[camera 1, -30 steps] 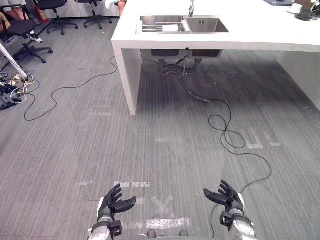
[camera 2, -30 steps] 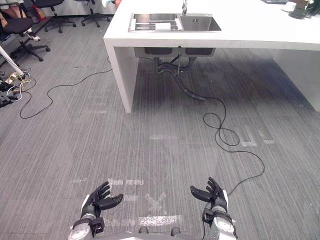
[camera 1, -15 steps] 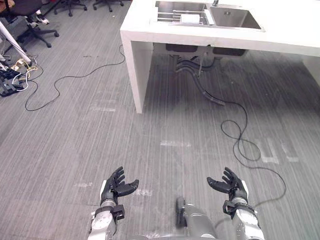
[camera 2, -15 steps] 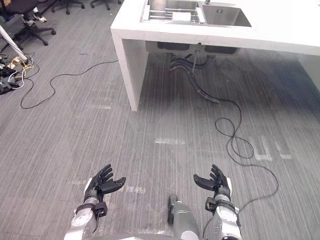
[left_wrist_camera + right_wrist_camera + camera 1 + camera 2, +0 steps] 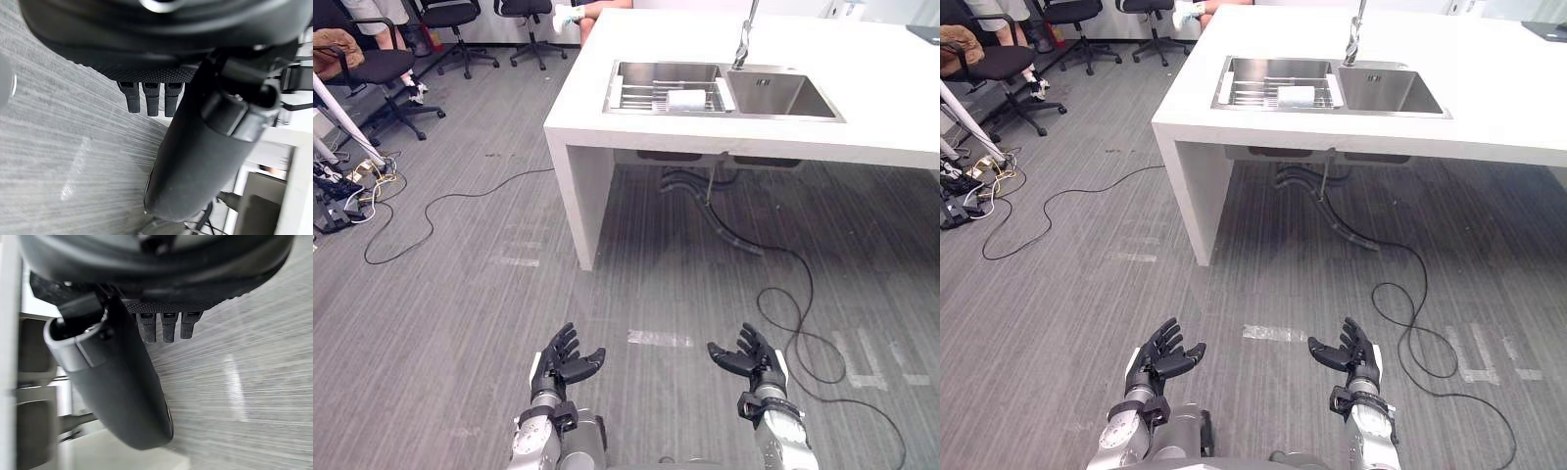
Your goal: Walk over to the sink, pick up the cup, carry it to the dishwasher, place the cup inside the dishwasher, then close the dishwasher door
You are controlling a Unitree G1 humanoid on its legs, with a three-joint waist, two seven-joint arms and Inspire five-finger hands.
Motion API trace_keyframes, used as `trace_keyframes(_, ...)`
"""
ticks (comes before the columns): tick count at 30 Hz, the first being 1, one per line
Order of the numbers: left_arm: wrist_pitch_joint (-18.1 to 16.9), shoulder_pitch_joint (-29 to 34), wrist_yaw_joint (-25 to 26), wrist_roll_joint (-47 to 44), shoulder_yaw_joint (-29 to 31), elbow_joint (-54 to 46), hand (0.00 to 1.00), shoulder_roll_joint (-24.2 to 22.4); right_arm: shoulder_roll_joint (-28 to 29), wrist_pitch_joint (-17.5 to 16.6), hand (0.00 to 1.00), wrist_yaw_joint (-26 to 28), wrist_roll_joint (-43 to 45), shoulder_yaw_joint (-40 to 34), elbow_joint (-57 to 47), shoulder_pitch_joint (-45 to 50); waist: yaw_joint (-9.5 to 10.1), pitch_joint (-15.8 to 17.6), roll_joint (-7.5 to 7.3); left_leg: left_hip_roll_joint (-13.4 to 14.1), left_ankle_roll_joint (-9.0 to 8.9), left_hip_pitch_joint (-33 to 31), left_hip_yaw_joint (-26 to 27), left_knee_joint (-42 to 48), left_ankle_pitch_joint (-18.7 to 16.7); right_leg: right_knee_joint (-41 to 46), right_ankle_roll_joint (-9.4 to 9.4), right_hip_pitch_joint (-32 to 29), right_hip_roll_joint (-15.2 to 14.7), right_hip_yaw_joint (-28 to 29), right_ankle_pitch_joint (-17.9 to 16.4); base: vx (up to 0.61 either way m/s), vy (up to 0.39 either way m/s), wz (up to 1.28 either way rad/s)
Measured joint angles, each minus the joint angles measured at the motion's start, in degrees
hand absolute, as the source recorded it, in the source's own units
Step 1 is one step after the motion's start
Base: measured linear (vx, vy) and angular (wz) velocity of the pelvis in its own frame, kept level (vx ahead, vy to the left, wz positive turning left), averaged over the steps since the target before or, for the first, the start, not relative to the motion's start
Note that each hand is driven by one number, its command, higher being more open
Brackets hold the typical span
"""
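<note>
Matt black left hand [image 5: 563, 358]: slim segmented fingers [image 5: 570, 338], with a white patch along the outer edge. Matt black right hand [image 5: 750, 356]: same build, same white patch. Each hand sits on a black clamp-like wrist collar [image 5: 756, 403] with a small block at its side. Smooth, rounded silver-grey forearms [image 5: 781, 443] run behind the collars. In the left wrist view the black palm surface [image 5: 161, 73] is finely knurled, and the smooth dark rounded thumb shell [image 5: 195, 156] has a slight sheen. The right wrist view shows the same.
</note>
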Motion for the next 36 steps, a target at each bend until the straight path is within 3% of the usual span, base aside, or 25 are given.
trace_keyframes(1, 0.1, -0.4, 0.1, 0.0, 0.0, 0.8, 0.9, 0.7, 0.4, 0.2, 0.9, 0.2, -0.1, 0.1, 1.0, 0.0, 0.07, 0.1, -1.06, -1.0, 0.85, 0.2, 1.0, 0.6, -1.8, 0.9, 0.98, -0.3, -1.3, 1.1, -1.1, 0.35, 0.222, -0.28)
trace_keyframes(3, 0.7, 0.0, 0.1, 0.0, -0.1, 0.9, 0.9, 0.9, 0.5, 0.5, 0.9, 0.4, -0.3, 0.3, 1.3, 0.2, 0.21, 0.3, -1.57, -2.1, 1.41, 1.2, 2.9, 2.6, -5.8, 6.5, 2.65, -1.7, -3.2, 2.6, -4.0, 0.33, 0.223, -0.38)
trace_keyframes(4, 0.9, 0.6, 0.2, 0.0, -0.7, 0.8, 0.9, 1.2, 0.6, 0.5, 0.9, 0.5, -0.4, 0.3, 1.4, 0.4, 0.26, 0.3, -1.56, -2.7, 2.2, 3.8, 4.7, 1.9, -7.4, 15.3, 4.19, -4.6, -4.0, 3.8, -5.3, 0.31, 0.226, -0.45)
trace_keyframes(5, 0.9, 0.8, 0.2, 0.0, -2.1, 0.7, 0.9, 1.8, 0.7, 0.5, 0.9, 0.8, -0.5, 0.5, 1.4, 0.7, -0.24, 0.4, -1.64, -3.7, 2.91, 6.6, 5.2, 1.3, -8.6, 27.5, 6.09, -8.7, -4.8, 4.0, -4.6, 0.31, 0.212, -0.31)
trace_keyframes(7, 1.0, 0.4, 0.1, 0.0, -4.0, 0.2, 0.9, 3.2, 1.2, 0.6, 0.9, 1.0, -1.7, 0.5, 1.3, 1.6, -1.43, 0.3, -2.39, -5.0, 3.9, 10.4, 4.9, 1.4, -10.7, 43.0, 9.2, -14.4, -6.6, 3.6, -3.1, 0.3, 0.134, 0.11)
trace_keyframes(9, 1.0, 0.0, 0.2, 0.0, -4.3, -0.9, 0.9, 3.2, 1.6, 0.9, 0.9, 1.1, -2.2, 0.8, 0.9, 2.8, -1.76, 0.0, -2.86, -5.3, 4.03, 13.7, 4.3, 1.5, -12.9, 48.6, 7.19, -18.3, -7.2, 1.7, -4.5, 0.39, 0.047, 0.23)
trace_keyframes(12, 1.0, -0.6, 0.3, 0.0, -4.6, -4.9, 0.9, 3.0, 2.0, 1.0, 0.9, 1.7, -2.6, 1.0, 0.6, 3.0, -3.19, -0.2, -3.29, -5.0, 3.01, 17.4, 1.8, -0.5, -14.9, 45.2, 3.71, -24.9, -7.0, -2.6, -7.1, 0.42, -0.057, 0.39)
trace_keyframes(15, 0.9, -2.2, 0.4, 0.0, -4.4, -6.3, 0.9, 2.9, 2.0, 1.1, 0.9, 2.1, -2.6, 1.0, 0.8, 2.8, -3.92, -0.3, -3.42, -3.7, 0.63, 21.2, -0.4, -1.9, -16.5, 32.2, 2.76, -28.1, -5.7, -3.9, -5.7, 0.51, -0.178, 0.4)
trace_keyframes(16, 1.0, -2.1, 0.5, 0.0, -4.2, -6.3, 0.9, 3.2, 1.5, 1.1, 0.9, 2.1, -2.6, 1.3, 1.9, 2.8, -3.88, -0.9, -2.83, -2.8, -0.82, 23.1, -1.2, -2.1, -17.4, 28.3, -3.27, -27.0, -4.9, -5.1, 0.1, 0.52, -0.16, 0.07)
trace_keyframes(17, 1.1, -2.0, 0.5, -0.1, -4.4, -6.7, 0.9, 2.9, 0.7, 1.1, 0.9, 2.0, -2.6, 1.4, 2.5, 2.7, -3.84, -1.7, -1.13, -1.0, -1.4, 23.4, -1.9, -2.1, -17.3, 28.1, -3.03, -26.1, -3.7, -6.4, 0.2, 0.43, -0.11, 0.06)
trace_keyframes(19, 1.1, -1.6, 0.5, -0.1, -4.6, -11.0, 0.9, 2.3, 0.1, 1.1, 0.9, 2.0, -2.6, 1.6, 2.6, 2.6, -3.87, -2.0, -0.41, 0.8, -2.87, 23.8, -2.1, -1.5, -14.7, 26.8, -4.29, -24.4, -2.0, -7.8, -0.8, 0.59, -0.165, 0.06)
trace_keyframes(21, 1.2, -1.3, 0.6, -0.1, -5.4, -16.5, 0.9, 1.4, -0.3, 1.1, 0.9, 1.7, -2.6, 2.0, 1.8, 3.2, -3.86, -1.5, -0.18, 2.3, -3.12, 20.2, -2.3, 10.1, -9.5, 21.3, -4.47, -18.1, -0.8, -8.5, -1.0, 0.56, -0.163, 0.13)
trace_keyframes(22, 1.0, -0.8, 0.8, -0.1, -6.9, -22.0, 0.9, 0.6, -0.4, 1.1, 0.9, 1.4, -2.6, 2.7, 0.0, 4.8, -3.44, -1.0, -0.21, 4.0, -4.3, 15.0, -2.8, 23.8, -7.9, 16.8, -4.52, -12.0, -0.6, -8.6, -1.0, 0.41, -0.079, 0.08)
trace_keyframes(25, -1.0, -0.1, 1.4, -0.1, -9.8, -33.0, 0.9, -0.8, -0.4, 0.7, 0.9, 0.7, -2.6, 2.8, -2.9, 6.6, -2.0, -1.0, -0.15, 6.8, -3.79, 6.4, -1.5, 34.4, -9.4, 12.1, -4.51, -5.7, -0.4, -8.1, -1.0, 0.33, 0.002, -0.14)
trace_keyframes(27, -2.4, -0.2, 1.6, -0.1, -10.3, -39.4, 0.9, -1.7, -0.3, 0.6, 0.9, 0.7, -2.6, 2.8, -3.3, 6.6, -1.02, -1.0, 0.07, 8.1, -3.28, 1.4, -1.3, 33.2, -10.0, 9.9, -4.28, -3.7, -0.7, -6.8, -1.2, 0.26, 0.125, -0.37)
trace_keyframes(28, -3.7, -0.2, 1.7, -0.1, -10.2, -42.3, 0.9, -1.9, -0.3, 0.6, 0.9, 0.7, -2.6, 2.7, -3.3, 6.6, -0.56, -0.9, 0.13, 8.1, -3.21, -0.6, -1.1, 29.2, -10.0, 9.8, -3.03, -2.9, -1.4, -6.4, -1.9, 0.28, 0.28, -0.31)
trace_keyframes(29, -4.5, -0.3, 1.8, -0.1, -10.2, -44.4, 0.9, -2.0, -0.2, 0.6, 0.9, 0.6, -2.6, 2.7, -3.6, 7.0, -0.54, -0.9, 0.86, 7.9, -2.96, -1.0, -0.7, 20.3, -9.1, 10.7, -1.3, -2.1, -2.1, -5.9, -3.2, 0.27, 0.307, -0.2)
trace_keyframes(30, -4.7, -0.2, 1.8, 0.0, -10.2, -45.3, 0.9, -2.6, -0.4, 0.6, 0.9, 0.6, -2.6, 2.7, -3.7, 7.4, -0.62, -1.5, 1.84, 7.7, -2.77, -0.7, -0.5, 13.8, -5.6, 11.8, -0.48, -2.1, -2.2, -5.8, -4.4, 0.27, 0.338, 0.06)
trace_keyframes(31, -5.3, -0.6, 1.9, 0.0, -10.4, -46.4, 0.9, -2.7, -0.3, 0.8, 0.9, 0.5, -2.5, 2.6, -2.8, 7.4, -0.61, -1.5, 1.53, 6.6, -3.88, 0.5, -0.6, 9.1, -6.1, 14.0, 0.4, -2.6, -3.1, -5.0, -7.6, 0.21, 0.249, 0.15)
trace_keyframes(32, -5.4, -0.7, 2.8, 0.0, -10.2, -46.6, 0.9, -2.3, 0.5, 1.1, 0.9, 0.8, -2.5, 2.8, -2.5, 7.6, -0.31, -2.1, -0.11, 4.3, -3.58, 1.0, 0.2, 7.8, -6.1, 13.9, 0.92, -2.7, -5.0, -3.4, -8.1, 0.2, 0.222, 0.2)
trace_keyframes(36, -5.5, -0.2, 4.2, 0.1, -10.6, -47.1, 0.9, -0.9, 0.4, 0.7, 0.9, 1.2, -2.5, 4.2, 1.5, 4.7, 0.86, -2.1, -0.35, 2.0, -2.29, 1.4, 0.0, 7.3, -6.8, 8.8, 2.18, -0.6, -6.0, -1.2, -6.8, 0.13, 0.118, 0.07)
